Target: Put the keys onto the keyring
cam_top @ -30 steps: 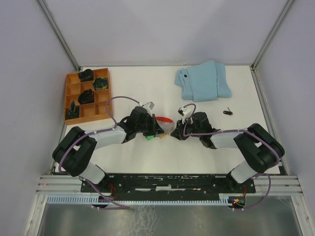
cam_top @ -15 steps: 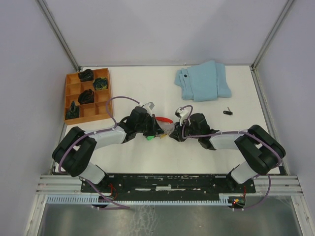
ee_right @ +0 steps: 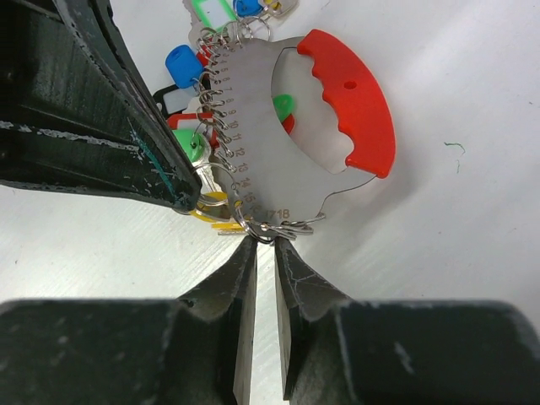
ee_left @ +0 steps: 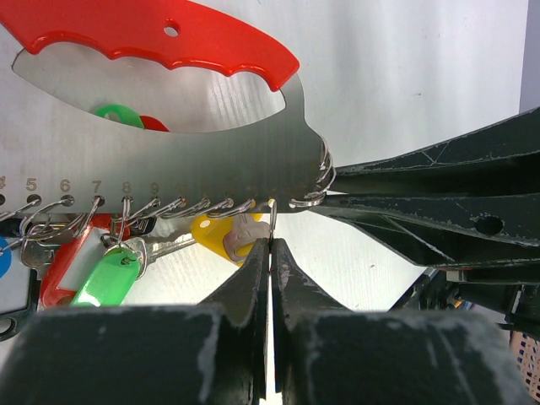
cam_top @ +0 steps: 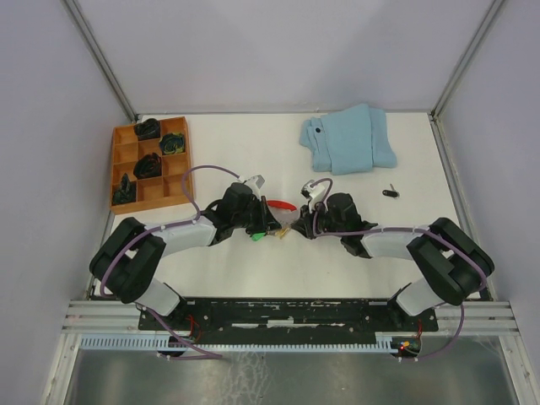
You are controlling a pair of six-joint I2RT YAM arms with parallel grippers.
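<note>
The keyring (ee_left: pixel 211 160) is a grey numbered metal plate with a red grip (ee_left: pixel 169 38) and a row of wire rings along its edge. It lies between both grippers, by the red grip (cam_top: pixel 283 205) in the top view. Keys hang from its rings: green (ee_left: pixel 105 274), yellow (ee_left: pixel 211 236) and red (ee_left: pixel 63 261), and blue (ee_right: pixel 180 63) in the right wrist view. My left gripper (ee_left: pixel 270 245) is shut on one thin wire ring at the plate's edge. My right gripper (ee_right: pixel 263 245) is at the wire ring at the plate's corner (ee_right: pixel 278 226), jaws nearly together. Its fingers (ee_left: pixel 405 194) reach in from the right.
An orange compartment tray (cam_top: pixel 116 169) with dark lumps stands at the back left. A folded light-blue cloth (cam_top: pixel 350 139) lies at the back right. A small black item (cam_top: pixel 390 192) lies right of the grippers.
My right gripper has turned slightly and closed a little at the keyring's corner. The left arm and the keyring have stayed put.
</note>
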